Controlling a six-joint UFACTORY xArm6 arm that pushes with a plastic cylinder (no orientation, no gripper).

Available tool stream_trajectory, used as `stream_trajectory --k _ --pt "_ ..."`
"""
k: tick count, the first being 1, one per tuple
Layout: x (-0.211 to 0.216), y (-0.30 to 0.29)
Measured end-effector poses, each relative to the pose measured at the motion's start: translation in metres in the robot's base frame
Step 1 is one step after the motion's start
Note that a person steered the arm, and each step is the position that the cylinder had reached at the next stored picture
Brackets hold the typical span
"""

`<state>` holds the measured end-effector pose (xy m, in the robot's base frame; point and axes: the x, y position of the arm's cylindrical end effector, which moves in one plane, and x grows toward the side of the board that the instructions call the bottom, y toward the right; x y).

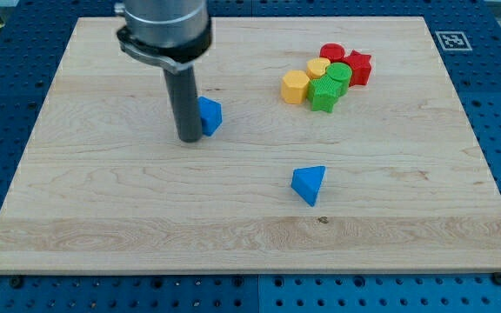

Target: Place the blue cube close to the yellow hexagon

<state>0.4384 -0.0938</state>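
My tip [189, 137] is down on the wooden board [103, 209], pressed right against the left side of the blue cube [210, 115], which peeks out from behind the rod on its right. There is no claw on this arm, only the plain dark rod, so nothing is being gripped. Taking the blue cube as the landmark: the yellow hexagon [296, 86] lies well off to its right and a touch higher in the view, with bare wood between them. Beyond that hexagon, further right of the cube, the rest of the cluster is packed tight: a second yellow block [318, 68], a green block [325, 94] and a green cylinder [339, 75] touching it, a red cylinder [331, 53] at the top, and a red star-like block [359, 67] at the far edge. Below and to the right of the cube, standing alone, is a blue triangular block [309, 183].
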Motion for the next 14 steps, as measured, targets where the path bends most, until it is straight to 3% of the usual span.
stream_trajectory --k 1,2,4,7,10,12,14 --pt "-0.036 0.002" --pt "-0.042 0.026" --pt "-0.008 0.049" --pt "-0.092 0.051" --pt "-0.144 0.03" --pt "-0.123 0.011" --pt "-0.116 0.073"
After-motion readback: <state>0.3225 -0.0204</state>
